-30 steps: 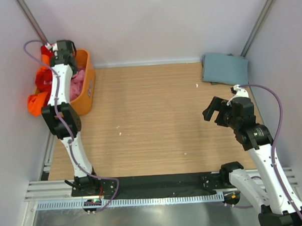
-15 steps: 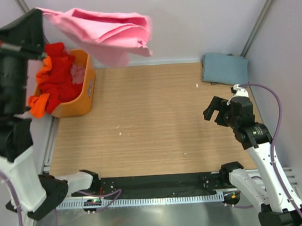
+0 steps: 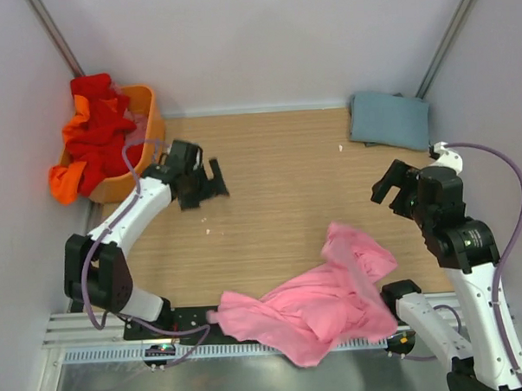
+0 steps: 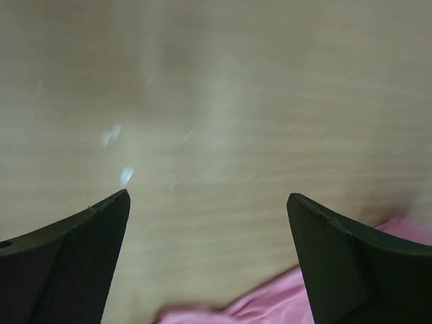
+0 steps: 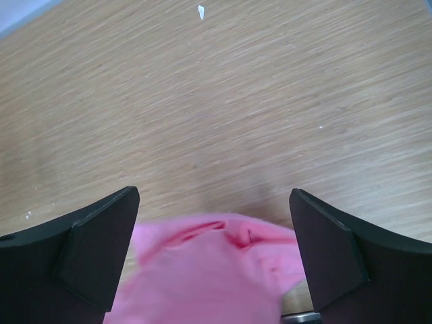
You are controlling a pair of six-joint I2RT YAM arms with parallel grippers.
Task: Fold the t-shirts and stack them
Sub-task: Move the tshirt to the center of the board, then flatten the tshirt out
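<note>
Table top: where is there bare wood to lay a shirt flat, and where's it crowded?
Bare wood spans the middle of the table, from the left gripper across to the right gripper, and back between the orange basket and the folded grey-blue t-shirt. Crowded: the near edge, where the crumpled pink t-shirt sprawls.

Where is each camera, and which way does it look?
Top external: above and behind the arms, looking down on the table; shows both arms, the left gripper, the right gripper and the orange basket.
Left wrist: on the left arm, facing down at the table; its open fingers show.
Right wrist: on the right arm, facing down too; its open fingers show.
Shared: all three see the pink t-shirt.
</note>
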